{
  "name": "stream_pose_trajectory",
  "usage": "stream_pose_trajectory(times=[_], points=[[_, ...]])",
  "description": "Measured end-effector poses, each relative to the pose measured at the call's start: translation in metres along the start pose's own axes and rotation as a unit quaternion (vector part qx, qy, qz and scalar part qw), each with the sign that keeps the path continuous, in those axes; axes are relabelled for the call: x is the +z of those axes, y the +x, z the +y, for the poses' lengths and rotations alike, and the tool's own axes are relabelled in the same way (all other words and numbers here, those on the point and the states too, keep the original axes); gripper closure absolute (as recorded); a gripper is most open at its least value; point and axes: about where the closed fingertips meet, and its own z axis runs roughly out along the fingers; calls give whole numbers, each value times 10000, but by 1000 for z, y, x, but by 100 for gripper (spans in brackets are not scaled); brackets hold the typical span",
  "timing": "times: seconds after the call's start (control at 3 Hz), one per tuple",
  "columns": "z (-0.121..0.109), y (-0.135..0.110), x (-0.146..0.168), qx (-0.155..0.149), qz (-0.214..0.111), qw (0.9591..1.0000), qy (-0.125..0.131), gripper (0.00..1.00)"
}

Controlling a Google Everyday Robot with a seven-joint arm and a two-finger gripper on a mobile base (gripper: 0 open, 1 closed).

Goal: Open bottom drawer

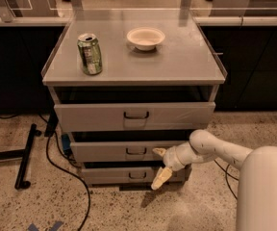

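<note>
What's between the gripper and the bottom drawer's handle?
Nothing but bare drawer front: in the camera view the open gripper sits just right of the handle of the bottom drawer.

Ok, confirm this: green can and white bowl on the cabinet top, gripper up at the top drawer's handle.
Wrong on the gripper. The camera view shows it low down, in front of the middle drawer and bottom drawer, right of their handles, not at the top drawer. The green can and white bowl are on the cabinet top.
</note>
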Motion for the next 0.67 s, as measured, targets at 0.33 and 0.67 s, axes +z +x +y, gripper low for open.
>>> stream_pose_trajectory(times=[0.33, 0.67], points=[[-2, 5, 9, -112, -46, 9999, -50, 0], [2, 33, 12, -64, 23, 9998, -170, 0]])
